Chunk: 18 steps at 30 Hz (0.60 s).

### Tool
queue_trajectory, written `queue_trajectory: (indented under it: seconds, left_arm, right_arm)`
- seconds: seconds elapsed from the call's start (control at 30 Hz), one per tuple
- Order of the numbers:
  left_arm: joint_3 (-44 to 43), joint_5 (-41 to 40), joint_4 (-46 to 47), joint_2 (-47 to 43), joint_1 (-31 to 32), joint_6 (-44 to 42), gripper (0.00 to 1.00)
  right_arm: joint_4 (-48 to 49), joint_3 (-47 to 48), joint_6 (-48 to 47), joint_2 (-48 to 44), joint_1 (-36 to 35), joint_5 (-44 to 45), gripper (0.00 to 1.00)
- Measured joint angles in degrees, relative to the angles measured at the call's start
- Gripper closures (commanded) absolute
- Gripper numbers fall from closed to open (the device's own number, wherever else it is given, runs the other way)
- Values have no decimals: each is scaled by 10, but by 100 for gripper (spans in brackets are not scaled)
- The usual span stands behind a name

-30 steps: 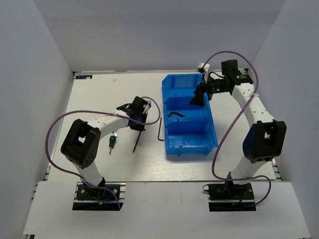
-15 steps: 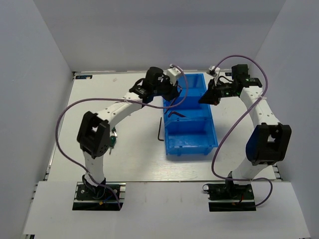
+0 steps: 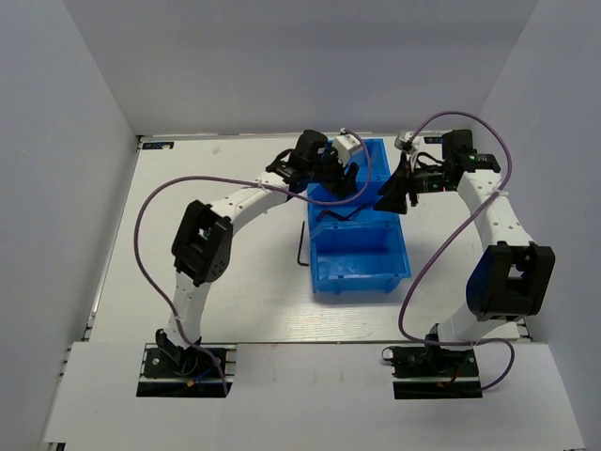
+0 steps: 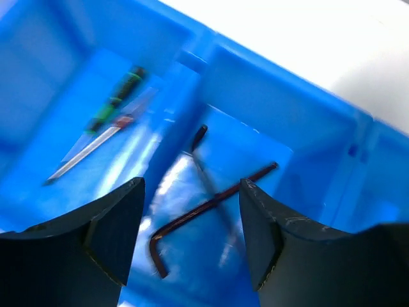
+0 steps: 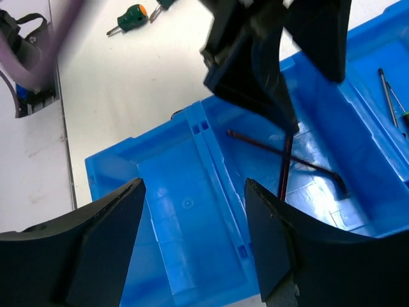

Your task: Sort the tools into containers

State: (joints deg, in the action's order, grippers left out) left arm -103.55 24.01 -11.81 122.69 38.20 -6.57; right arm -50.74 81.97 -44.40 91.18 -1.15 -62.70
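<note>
The blue three-compartment bin (image 3: 362,285) stands right of the table's centre. My left gripper (image 3: 344,184) hangs open over its middle compartment, nothing between its fingers. In the left wrist view (image 4: 192,236), two dark hex keys (image 4: 211,203) lie crossed on that compartment's floor. A green-handled screwdriver (image 4: 118,97) and a thin silver-bladed tool (image 4: 96,144) lie in the neighbouring compartment. My right gripper (image 3: 391,199) is open and empty above the bin's right side. In its wrist view (image 5: 195,236) it looks down on an empty compartment (image 5: 185,211). One more hex key (image 3: 300,246) lies on the table left of the bin.
A green screwdriver (image 5: 131,15) lies on the white table away from the bin; in the top view the left arm hides it. Purple cables (image 3: 150,216) loop beside both arms. Grey walls enclose the table on three sides.
My left arm swung from the left of the table to over the bin carrying a hex key and let it go into the middle compartment. The right gripper shifted slightly to the right.
</note>
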Motion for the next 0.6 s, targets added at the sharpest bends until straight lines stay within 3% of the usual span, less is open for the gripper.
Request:
queue_trajectory:
  seconds: [0.07,0.1,0.2,0.27,0.3,0.33,0.4,0.47,0.6]
  left_arm:
    - [13,-45,0,-31,1,6,32]
    - [40,-79,1,-63,2,15,54]
    - [96,-161,-30,-161,0,48,100]
    - [122,-212,-57,-222,-2,71,100]
    - [134,-230,-67,-243,-3,85,100]
    - [150,-245,-77,-261,-5,100,91]
    - [182,-267,-99,-276,-7,130,59]
    - [208,-280,-126,-263,-5,161,53]
    - [218,-289,-183,-181,3,211,51]
  right_arm:
    - [-2,0,-6,0,0,-2,39]
    - [-3,0,-8,0,0,-3,44]
    - [-2,1,-6,3,-1,-3,85]
    - [3,2,9,9,0,-2,99]
    - [8,3,17,12,0,0,99]
    - [13,3,27,16,0,4,88]
    - [27,3,51,22,0,13,73]
    - [43,3,70,24,0,26,66]
    - [68,3,96,24,-1,49,64]
